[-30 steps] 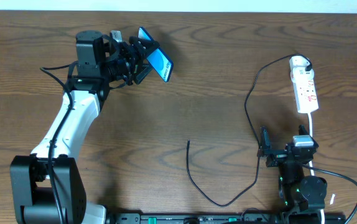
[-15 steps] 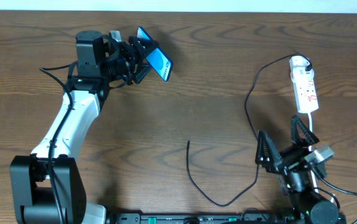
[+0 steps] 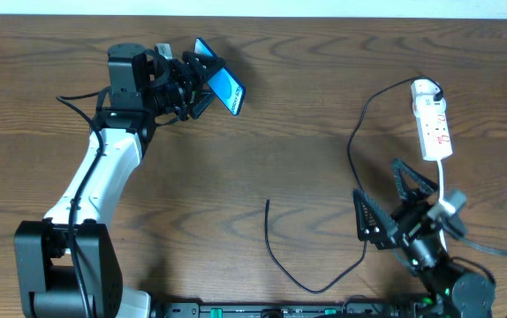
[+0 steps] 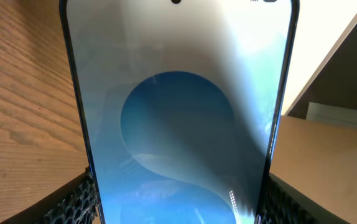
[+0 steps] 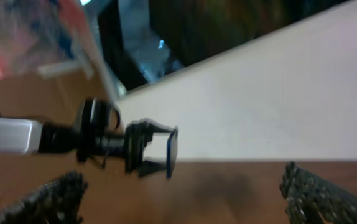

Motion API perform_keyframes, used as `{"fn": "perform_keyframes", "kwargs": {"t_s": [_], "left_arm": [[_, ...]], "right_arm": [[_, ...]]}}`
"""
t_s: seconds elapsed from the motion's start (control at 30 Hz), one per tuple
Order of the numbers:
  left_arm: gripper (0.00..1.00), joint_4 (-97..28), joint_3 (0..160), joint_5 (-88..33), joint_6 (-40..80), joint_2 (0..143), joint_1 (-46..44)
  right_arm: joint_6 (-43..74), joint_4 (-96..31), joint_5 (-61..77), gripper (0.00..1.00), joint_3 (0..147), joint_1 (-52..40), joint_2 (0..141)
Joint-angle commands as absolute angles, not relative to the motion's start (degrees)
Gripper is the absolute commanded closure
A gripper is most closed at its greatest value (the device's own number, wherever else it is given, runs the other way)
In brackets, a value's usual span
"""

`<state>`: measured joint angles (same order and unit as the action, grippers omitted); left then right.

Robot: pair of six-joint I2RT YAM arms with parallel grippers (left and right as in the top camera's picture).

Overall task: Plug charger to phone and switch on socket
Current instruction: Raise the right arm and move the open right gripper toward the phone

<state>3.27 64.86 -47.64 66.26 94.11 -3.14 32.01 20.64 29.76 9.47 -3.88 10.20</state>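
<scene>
My left gripper (image 3: 199,81) is shut on the phone (image 3: 221,87), holding it tilted above the table at the back, just left of centre; its pale blue screen with a darker circle fills the left wrist view (image 4: 178,118). The phone also shows far off, edge-on, in the right wrist view (image 5: 171,151). The charger (image 3: 324,265) is a thin black cable lying on the table; its plug tip (image 3: 267,202) rests free at centre. The cable runs up to the white socket (image 3: 433,124) at the far right. My right gripper (image 3: 393,196) is open and empty, raised near the front right.
The white cord (image 3: 446,185) of the socket runs down past my right arm. A pale wall and dark clutter show beyond the table in the right wrist view (image 5: 278,93).
My right arm has lifted and turned, its open gripper swinging up and left. The left arm and phone have not moved.
</scene>
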Motion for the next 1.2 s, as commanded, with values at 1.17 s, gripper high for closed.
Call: {"fn": "perform_keyframes", "kwargs": {"t_s": [1.17], "left_arm": [[0.93,4.0,66.9,-48.1,78.4,92.7,-3.3]], "right_arm": [[2.7,19.4,36.3,0.01,43.9,-18.3,79.4]]}}
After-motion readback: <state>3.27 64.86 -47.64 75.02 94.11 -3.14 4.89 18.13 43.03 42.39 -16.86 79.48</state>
